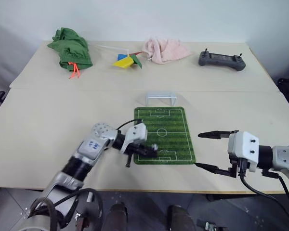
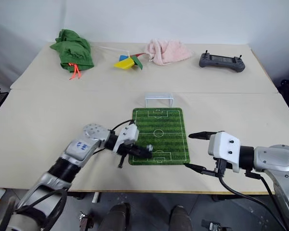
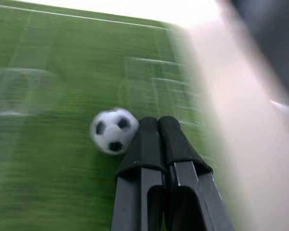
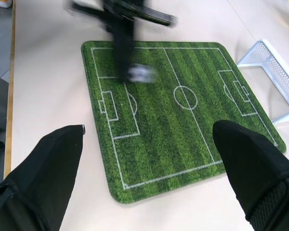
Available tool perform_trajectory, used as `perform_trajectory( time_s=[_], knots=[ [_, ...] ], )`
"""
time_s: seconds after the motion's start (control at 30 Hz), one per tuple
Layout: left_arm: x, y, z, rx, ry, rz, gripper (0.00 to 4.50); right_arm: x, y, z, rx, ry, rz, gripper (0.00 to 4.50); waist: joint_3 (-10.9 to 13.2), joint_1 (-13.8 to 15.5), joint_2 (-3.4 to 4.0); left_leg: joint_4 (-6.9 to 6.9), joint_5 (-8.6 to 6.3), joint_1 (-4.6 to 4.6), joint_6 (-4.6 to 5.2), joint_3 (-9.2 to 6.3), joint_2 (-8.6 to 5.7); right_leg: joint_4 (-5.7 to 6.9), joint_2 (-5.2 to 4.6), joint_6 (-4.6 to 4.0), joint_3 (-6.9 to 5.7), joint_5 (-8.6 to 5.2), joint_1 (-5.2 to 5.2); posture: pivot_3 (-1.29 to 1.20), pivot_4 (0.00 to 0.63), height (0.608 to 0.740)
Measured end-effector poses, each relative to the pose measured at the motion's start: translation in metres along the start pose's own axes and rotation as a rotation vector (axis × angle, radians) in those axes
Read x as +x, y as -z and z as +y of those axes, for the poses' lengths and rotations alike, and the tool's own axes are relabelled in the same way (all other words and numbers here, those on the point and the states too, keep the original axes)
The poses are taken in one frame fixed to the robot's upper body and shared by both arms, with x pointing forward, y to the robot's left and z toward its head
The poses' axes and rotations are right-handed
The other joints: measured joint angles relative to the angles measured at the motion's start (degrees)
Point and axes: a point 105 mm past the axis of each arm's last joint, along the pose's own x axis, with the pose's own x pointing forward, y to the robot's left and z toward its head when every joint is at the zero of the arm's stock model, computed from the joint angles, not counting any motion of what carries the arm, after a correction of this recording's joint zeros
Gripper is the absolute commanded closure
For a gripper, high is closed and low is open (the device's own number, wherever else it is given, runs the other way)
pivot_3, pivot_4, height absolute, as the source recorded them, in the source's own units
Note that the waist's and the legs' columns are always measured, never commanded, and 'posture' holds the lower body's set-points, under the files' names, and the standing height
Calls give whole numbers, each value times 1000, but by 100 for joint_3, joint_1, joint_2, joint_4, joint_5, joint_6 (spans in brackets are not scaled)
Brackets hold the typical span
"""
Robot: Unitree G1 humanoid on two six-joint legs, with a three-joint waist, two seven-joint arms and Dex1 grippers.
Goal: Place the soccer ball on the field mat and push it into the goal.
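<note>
head stereo pair looks forward and down over table [image 1: 48, 125] from near edge; both eyes share whole tabletop, mat [image 1: 164, 126] at centre. left wrist camera sits very close above mat, looking along its own fingers [image 3: 149, 144], ball [image 3: 113, 130] just beside them. right wrist camera looks from off mat's long side across its width, goal [image 4: 274, 72] at right; shares mat with all views.
</note>
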Motion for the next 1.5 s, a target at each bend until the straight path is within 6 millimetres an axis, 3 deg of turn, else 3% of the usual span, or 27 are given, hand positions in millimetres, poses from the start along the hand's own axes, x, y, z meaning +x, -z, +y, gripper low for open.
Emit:
perform_trajectory(
  time_s=[0.1, 0.2, 0.37, 0.47, 1.03, 1.2, 1.37, 1.5],
  knots=[
    [-14, -27, 8, 15, -14, -79, 4448, 0, 2, 2, 10, -3, 6, 0, -1, -61, 2, -18, 0, 4, 0, 1, 0, 15, 0, 0, 0, 0, -1, 0, 150, 740],
    [-27, -35, -3, 17, 41, -93, 4448, -2, 7, -1, -25, 12, 40, 0, -2, -104, 4, -35, 0, 8, -1, 1, 0, 14, 0, 0, 0, 0, -4, 0, 150, 740],
    [-50, -39, -22, -20, 98, -91, 4448, -9, 7, -49, -150, 239, 82, 0, -2, -99, 4, -20, 1, 8, -1, 1, 0, 2, 0, -1, 1, -1, -2, 0, 150, 740],
    [-55, -37, -27, -31, 102, -86, 4448, -8, 4, -61, -165, 304, 59, 0, -2, -67, 4, -21, 1, 7, -1, 1, 0, 3, 0, -1, 1, -1, -1, 0, 150, 740],
    [-59, -36, -23, -58, 42, -93, 4448, -3, 13, -57, -139, 268, 57, 0, -2, -54, 4, -32, 1, 5, -1, 1, 0, 7, 0, 0, -1, 0, -2, 0, 150, 740],
    [-60, -40, -15, 12, -25, -114, 4448, -4, 16, -59, -130, 276, 53, 0, -2, -56, 4, -32, 1, 6, -1, 1, 0, 6, 0, 0, 0, 0, -2, 0, 150, 740],
    [-80, -26, 15, 71, -248, -34, 4448, 7, 19, -53, -93, 261, 18, 0, -2, -70, 4, -32, 1, 8, -1, 1, 0, 1, 0, 0, -1, 0, -2, 0, 150, 740],
    [-121, -10, 25, 16, -372, 63, 4448, 8, 20, -53, -89, 260, 20, 0, -2, -76, 4, -41, 1, 7, -1, 1, 0, 7, 0, 0, -1, -1, -4, 0, 150, 740]
  ],
)
